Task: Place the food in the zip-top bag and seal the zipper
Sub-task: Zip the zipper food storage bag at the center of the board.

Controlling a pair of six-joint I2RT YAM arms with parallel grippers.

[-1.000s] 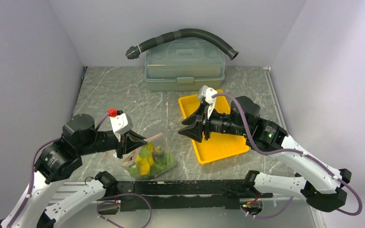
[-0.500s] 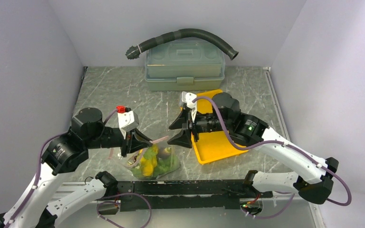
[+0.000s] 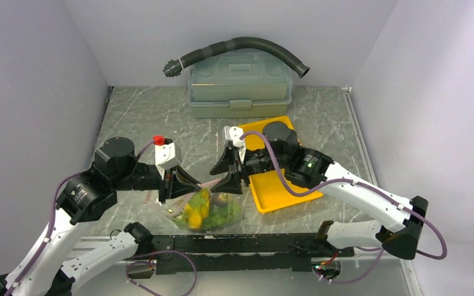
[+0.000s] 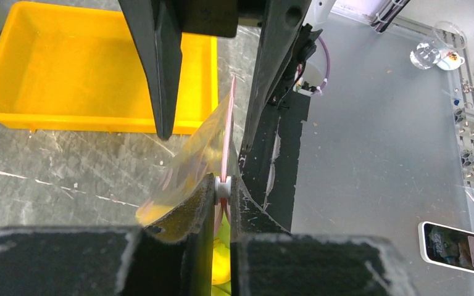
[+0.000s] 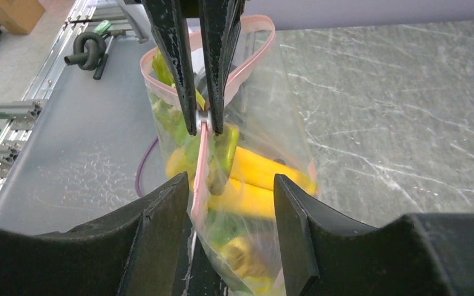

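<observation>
The zip-top bag (image 3: 213, 211) lies near the front edge, with the food (image 5: 253, 185) inside it: yellow bananas, green pieces and a purple one. My left gripper (image 4: 222, 187) is shut on the white slider of the pink zipper (image 5: 200, 161), holding that mouth edge up. The right gripper (image 5: 231, 191) is open and faces the left one. Its fingers (image 4: 160, 74) straddle the far end of the bag's mouth, and the pink strip runs close to one finger. In the top view the two grippers' tips nearly meet above the bag, left gripper (image 3: 192, 183), right gripper (image 3: 227, 173).
The yellow tray (image 3: 287, 192) sits right of the bag, under the right arm. A grey-green lidded box (image 3: 241, 86) with a dark hose (image 3: 241, 44) on top stands at the back wall. The black base rail (image 3: 241, 243) runs along the front edge.
The right arm has swung left from above the tray to the bag's mouth, and its jaws have opened wider. The left gripper has kept its grip and shifted the bag slightly right.
</observation>
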